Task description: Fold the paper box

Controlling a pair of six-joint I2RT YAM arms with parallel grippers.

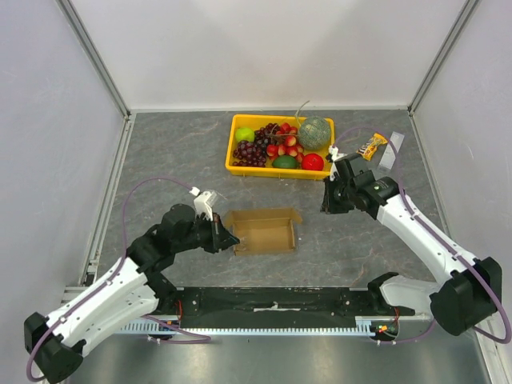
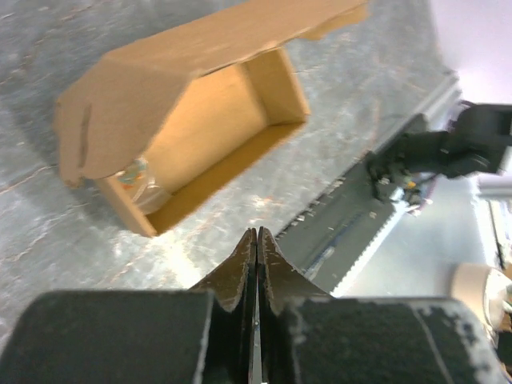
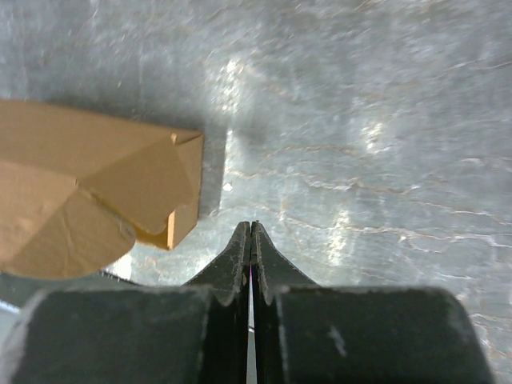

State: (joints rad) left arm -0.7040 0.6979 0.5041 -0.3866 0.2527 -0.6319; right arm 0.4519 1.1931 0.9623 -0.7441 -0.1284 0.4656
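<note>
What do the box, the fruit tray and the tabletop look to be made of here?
The paper box: plain brown cardboard, matt, unprinted; creased flaps and raw cut edges show in the wrist views. The yellow tray: likely moulded plastic, uniform bright colour, smooth rounded rim. The table: grey veined surface with a slight sheen; laminate or stone, cannot tell which.
</note>
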